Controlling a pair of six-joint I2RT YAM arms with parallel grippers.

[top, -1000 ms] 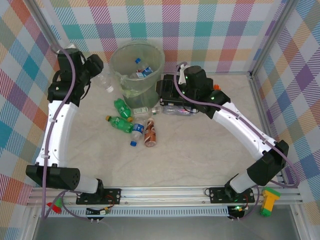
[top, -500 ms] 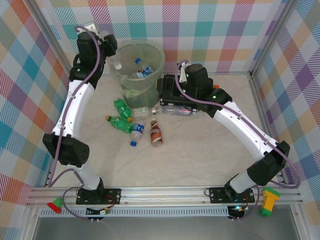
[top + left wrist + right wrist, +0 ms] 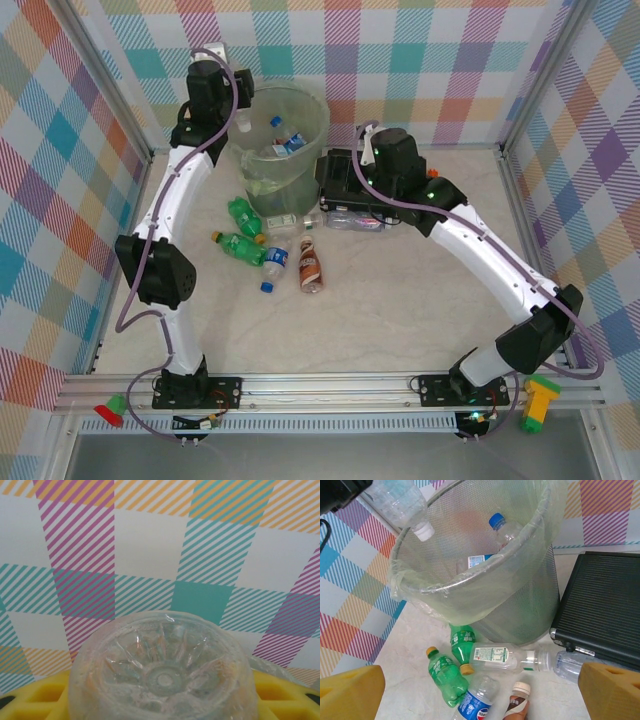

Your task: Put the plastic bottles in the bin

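1. Starting at the left end effector point(image 3: 162, 700): clenched on a clear bottle point(image 3: 162, 672), with yellow pads point(image 3: 40, 700) on both sides and the ribbed base in the lower middle of the wrist view.
2. Same bottle at the upper left of the right wrist view, white cap down, hanging right at the rim of the bin point(image 3: 470, 582). Probably just needs letting go.
3. Right end effector point(image 3: 480, 695): released, with fingers point(image 3: 350, 692) wide apart in the bottom corners and nothing pinched between.
4. Lower middle of that view, lying on the worktop point(image 3: 405, 685) near the bin's foot: green bottles point(image 3: 445, 675), a clear labelled one point(image 3: 502, 656), a blue-labelled one point(image 3: 475, 705) and a brown one point(image 3: 517, 705). A few more already inside the bin, with a blue cap point(image 3: 496, 520) sticking up.
5. Black case point(image 3: 600, 600) at the right edge, beside the bin. Not part of the job.
6. Handling guess: empty thin plastic, so featherlight, squashy, slick and keen to roll. Best to pinch across the middle of the body around the label, not the cap or the tapering neck. Gentle squeeze, to avoid squirting it out sideways.
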